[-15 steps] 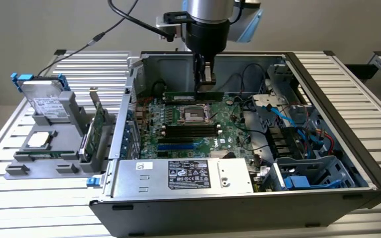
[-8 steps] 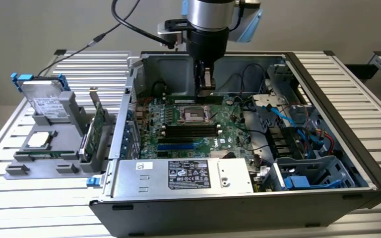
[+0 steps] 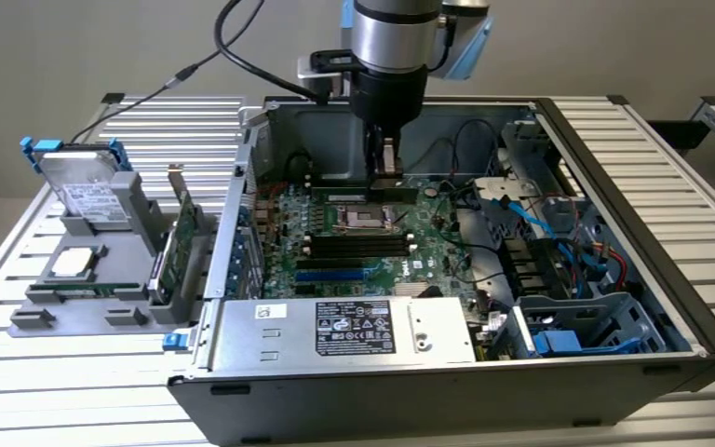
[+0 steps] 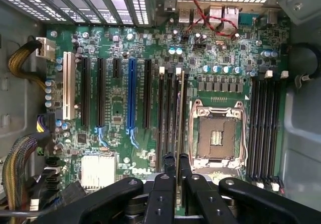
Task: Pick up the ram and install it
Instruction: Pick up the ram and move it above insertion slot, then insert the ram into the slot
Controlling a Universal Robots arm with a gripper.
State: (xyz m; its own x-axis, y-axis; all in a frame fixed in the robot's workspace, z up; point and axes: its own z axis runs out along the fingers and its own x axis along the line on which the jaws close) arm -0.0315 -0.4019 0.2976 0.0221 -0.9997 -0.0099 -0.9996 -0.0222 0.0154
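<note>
The ram is a thin green stick seen edge-on, running away from my fingertips. My gripper is shut on it. It hangs over the bank of black memory slots beside the processor socket, in line with the slot nearest the socket. Whether it touches the slot I cannot tell. In the exterior view the gripper reaches down inside the open computer case, above the back part of the motherboard, with the ram showing as a green strip under the fingers.
A second bank of memory slots lies on the socket's other side. Long expansion slots and yellow cables crowd the board's left side in the wrist view. In the exterior view, a power supply, blue drive cages and a grey parts fixture holding a hard drive surround the work.
</note>
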